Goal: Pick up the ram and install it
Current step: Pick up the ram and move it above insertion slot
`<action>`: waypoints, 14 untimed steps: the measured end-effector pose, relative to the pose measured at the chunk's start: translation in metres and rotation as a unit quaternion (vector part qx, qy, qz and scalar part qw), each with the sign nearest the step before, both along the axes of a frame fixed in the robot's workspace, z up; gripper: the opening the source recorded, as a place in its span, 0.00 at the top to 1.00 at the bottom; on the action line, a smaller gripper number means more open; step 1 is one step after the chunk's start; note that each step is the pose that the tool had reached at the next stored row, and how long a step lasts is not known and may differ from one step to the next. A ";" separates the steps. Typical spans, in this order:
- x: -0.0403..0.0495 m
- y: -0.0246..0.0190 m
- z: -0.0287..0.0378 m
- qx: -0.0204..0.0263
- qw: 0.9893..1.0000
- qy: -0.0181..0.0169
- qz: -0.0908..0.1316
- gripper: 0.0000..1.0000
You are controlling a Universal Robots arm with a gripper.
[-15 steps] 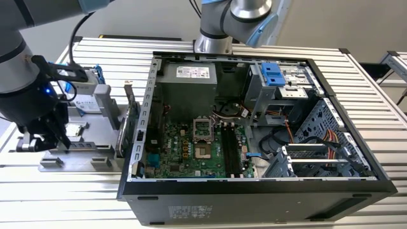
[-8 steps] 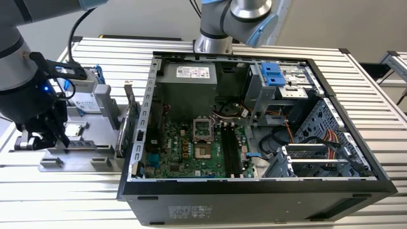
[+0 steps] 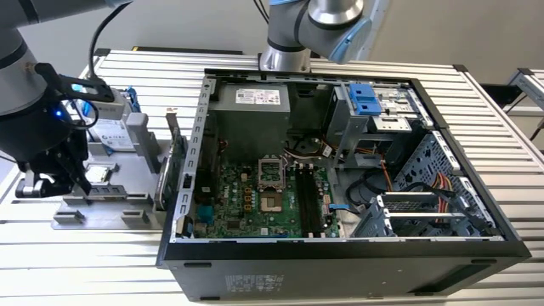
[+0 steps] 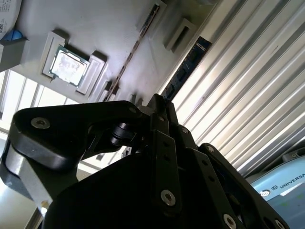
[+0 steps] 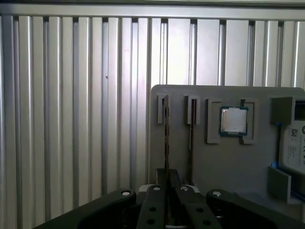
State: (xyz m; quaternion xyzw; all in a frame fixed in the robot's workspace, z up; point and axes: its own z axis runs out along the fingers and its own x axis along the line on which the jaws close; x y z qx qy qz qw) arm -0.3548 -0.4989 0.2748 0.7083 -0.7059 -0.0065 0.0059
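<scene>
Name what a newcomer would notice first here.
The open computer case sits mid-frame in the exterior view, its green motherboard exposed. At that view's left, the gripper hangs over a gray parts tray. The first wrist view shows it holding a ram stick, seen edge-on, near a square processor chip.

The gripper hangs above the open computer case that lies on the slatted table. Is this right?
Not quite. In the exterior view the gripper hangs above the gray holder, which stands beside the computer case at the exterior view's left, not above the case. The case does lie open on the slatted table.
</scene>
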 end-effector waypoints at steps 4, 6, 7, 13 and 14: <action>0.0000 0.0000 0.0037 0.000 1.000 0.000 0.000 1.00; 0.0000 0.0000 0.0057 0.000 1.000 0.000 0.000 1.00; 0.0000 0.0000 0.0068 0.000 1.000 0.000 0.000 1.00; 0.0000 0.0000 0.0138 0.000 1.000 0.000 0.000 1.00; 0.0000 0.0000 0.0149 0.000 1.000 0.000 0.000 1.00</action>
